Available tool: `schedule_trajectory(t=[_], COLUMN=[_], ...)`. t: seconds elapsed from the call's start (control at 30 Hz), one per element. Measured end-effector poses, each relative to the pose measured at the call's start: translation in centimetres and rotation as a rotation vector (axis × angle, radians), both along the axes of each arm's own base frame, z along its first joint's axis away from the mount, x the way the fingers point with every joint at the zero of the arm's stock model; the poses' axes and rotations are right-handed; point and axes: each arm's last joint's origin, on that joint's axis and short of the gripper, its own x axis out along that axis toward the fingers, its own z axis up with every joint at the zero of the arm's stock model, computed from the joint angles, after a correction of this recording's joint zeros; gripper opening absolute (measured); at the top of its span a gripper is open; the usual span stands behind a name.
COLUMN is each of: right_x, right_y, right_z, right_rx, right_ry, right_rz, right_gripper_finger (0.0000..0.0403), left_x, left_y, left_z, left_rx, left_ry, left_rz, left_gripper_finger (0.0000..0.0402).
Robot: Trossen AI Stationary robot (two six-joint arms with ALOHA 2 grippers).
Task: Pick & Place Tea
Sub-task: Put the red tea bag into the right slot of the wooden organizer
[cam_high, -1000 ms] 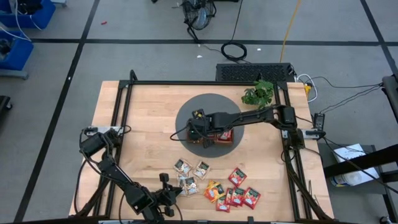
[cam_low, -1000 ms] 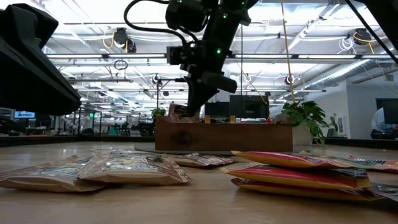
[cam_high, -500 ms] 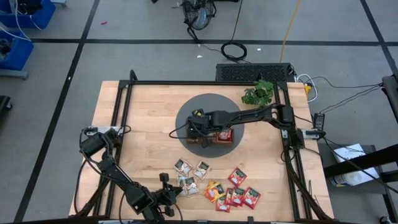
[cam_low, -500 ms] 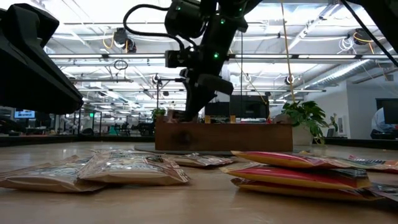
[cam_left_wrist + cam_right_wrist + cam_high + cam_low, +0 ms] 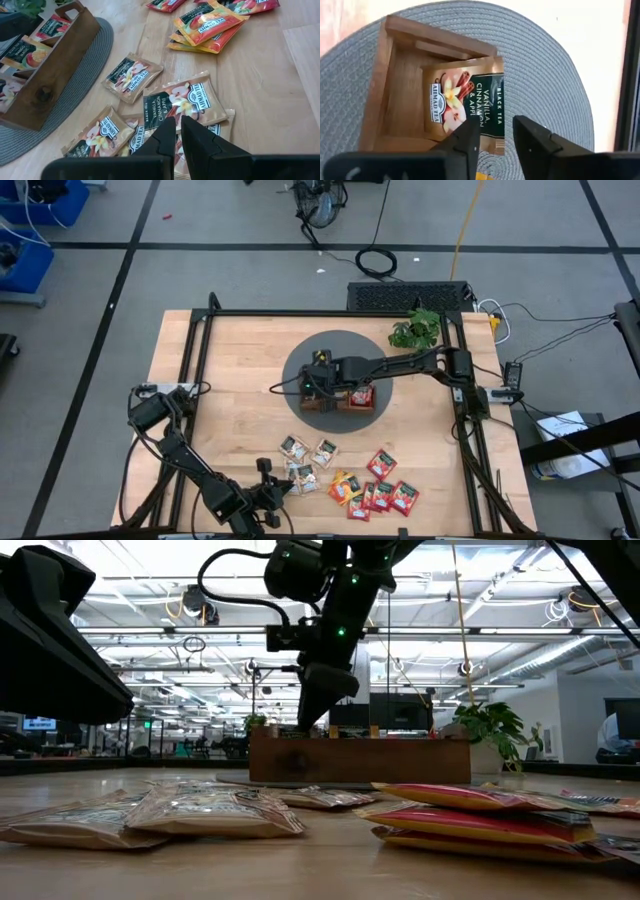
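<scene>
A brown wooden tray (image 5: 345,402) stands on a round grey mat (image 5: 300,365) at the table's middle. My right gripper (image 5: 495,137) hangs open over the tray's left compartment. A cream tea sachet (image 5: 462,100) lies slanted in that compartment, against its wall; whether a finger brushes its lower edge I cannot tell. Red (image 5: 52,27) and orange (image 5: 22,52) sachets sit in the other compartments. Loose tea lies near the front edge: cream sachets (image 5: 303,478), orange ones (image 5: 343,486) and red ones (image 5: 385,497). My left gripper (image 5: 177,125) waits shut just above the cream sachets.
A potted plant (image 5: 415,330) stands at the table's far right, behind the tray. Black frame rails (image 5: 200,360) run along the table's edges. Bare wood lies between the mat and the loose sachets.
My right gripper has rolled a little over the tray's left end and let go of the cream sachet. The sachet, which showed above the tray's rim in the low view, has dropped into the compartment.
</scene>
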Motion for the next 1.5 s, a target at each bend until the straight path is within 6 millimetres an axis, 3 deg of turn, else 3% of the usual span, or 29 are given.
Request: schedule_trajectory(t=[0.37,0.6,0.83,1.0,1.13,1.27,1.37,1.5], right_x=[-0.4,-2.1,-6.0,-10.5,-14.0,-17.3,-19.4,-21.6], right_y=[-0.2,1.2,5.7,11.3,15.8,18.8,19.7,19.0], right_z=[0.3,5.0,11.3,14.0,12.0,8.5,5.8,2.2], right_rx=[0.026,0.004,0.013,0.023,0.077,0.158,0.175,0.2], right_ry=[0.0,-0.09,-0.206,-0.303,-0.414,-0.563,-0.66,-0.724], right_rz=[-0.058,-0.058,-0.012,0.071,0.196,0.284,0.34,0.365], right_gripper_finger=[0.0124,0.011,0.0071,0.0008,0.0008,0.0002,0.0003,0.0001], left_x=[0.0,-0.1,-0.1,-0.1,0.0,0.9,2.9,6.2], left_y=[0.1,0.1,0.3,0.3,0.4,0.5,0.8,1.7], left_z=[0.0,-0.1,-0.1,-0.1,-0.1,0.2,1.2,3.0], left_rx=[0.007,0.017,0.028,0.011,0.006,0.018,0.024,-0.043], left_ry=[0.006,0.012,0.022,0.017,0.014,-0.004,-0.014,-0.001], left_rz=[0.0,-0.002,0.002,0.016,0.02,-0.002,-0.055,-0.146], left_gripper_finger=[0.0037,0.0037,0.0037,0.0037,0.0037,0.0037,0.0037,0.0037])
